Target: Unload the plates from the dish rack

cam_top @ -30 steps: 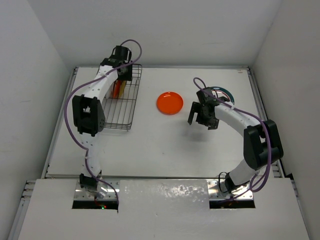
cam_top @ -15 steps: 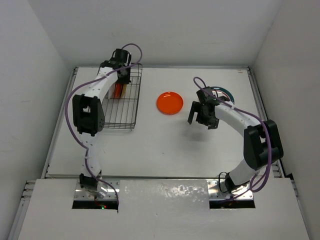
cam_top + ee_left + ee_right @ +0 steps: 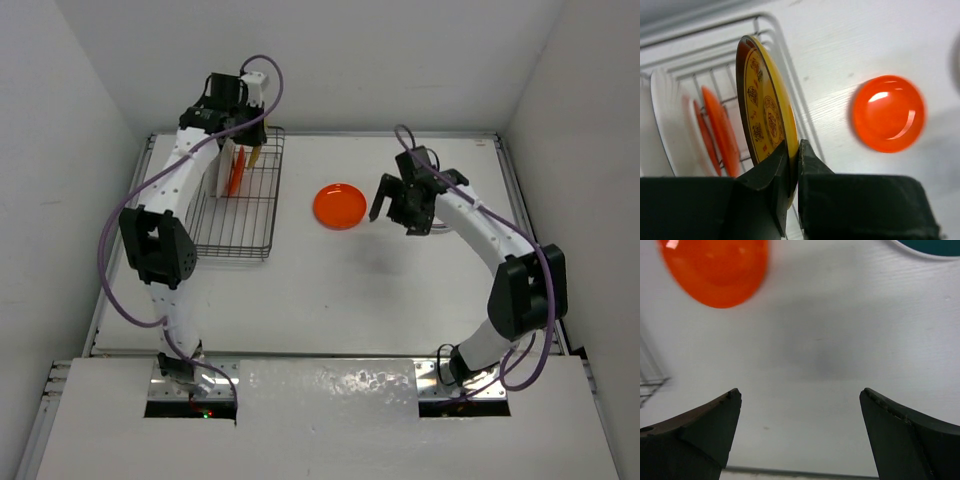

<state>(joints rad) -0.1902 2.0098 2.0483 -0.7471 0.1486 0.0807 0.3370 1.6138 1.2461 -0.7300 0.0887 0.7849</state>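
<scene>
My left gripper point(image 3: 248, 135) point(image 3: 792, 145) is shut on the rim of a yellowish plate point(image 3: 767, 100) with a dark edge and a printed pattern. It holds the plate upright above the far end of the dish rack point(image 3: 240, 225) point(image 3: 785, 55). A white plate point(image 3: 665, 125) and two orange plates point(image 3: 720, 130) stand upright in the rack. Another orange plate point(image 3: 339, 205) point(image 3: 888, 113) point(image 3: 715, 270) lies flat on the table. My right gripper point(image 3: 397, 212) point(image 3: 800, 391) is open and empty, just right of that plate and above the table.
A plate with a teal rim point(image 3: 930, 246) lies on the table behind my right gripper, mostly covered by the right arm in the top view. The white walls stand close at the far edge and both sides.
My left arm has risen, lifting the yellowish plate up from among the rack's plates. My right gripper has moved a little farther back and closer to the orange plate.
</scene>
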